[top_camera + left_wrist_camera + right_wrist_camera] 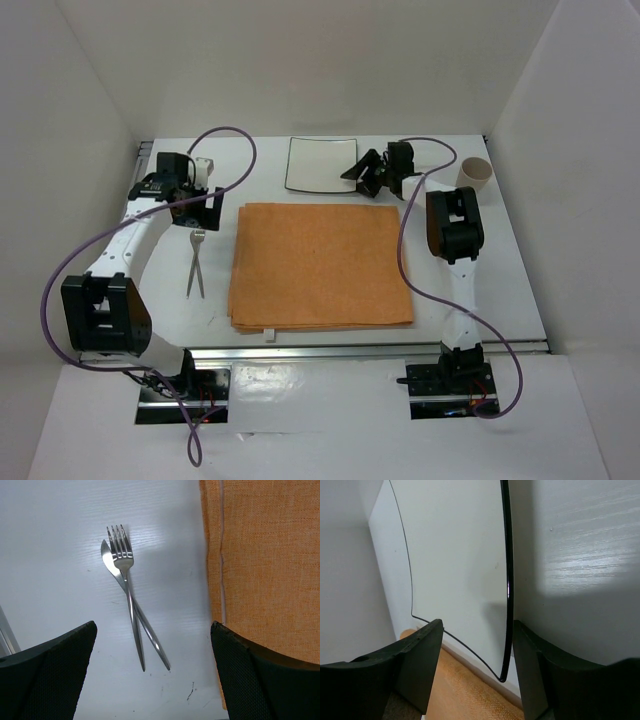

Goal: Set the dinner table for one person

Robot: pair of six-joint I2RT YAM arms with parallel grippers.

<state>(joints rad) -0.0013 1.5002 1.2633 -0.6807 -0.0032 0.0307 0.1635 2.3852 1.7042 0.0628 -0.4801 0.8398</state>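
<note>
Left gripper [153, 626] wide open, empty, over crossed fork [125, 575] and knife [106, 556] | right gripper [477, 625] open, plate [460, 555] rim between its fingers | orange cloth [318, 265] centred on dinner table [520, 280] between both arms | cup [474, 174] far right

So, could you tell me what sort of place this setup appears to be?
Probably a robotics lab test cell: plain white enclosure walls, a rail-edged white tabletop, plus bolted left arm and right arm.

Plate [460, 555]: white, black-rimmed; edge running between the jaws
Right gripper [477, 630]: partly open, closing
Orange cloth [465, 695]: beside plate's corner
</note>
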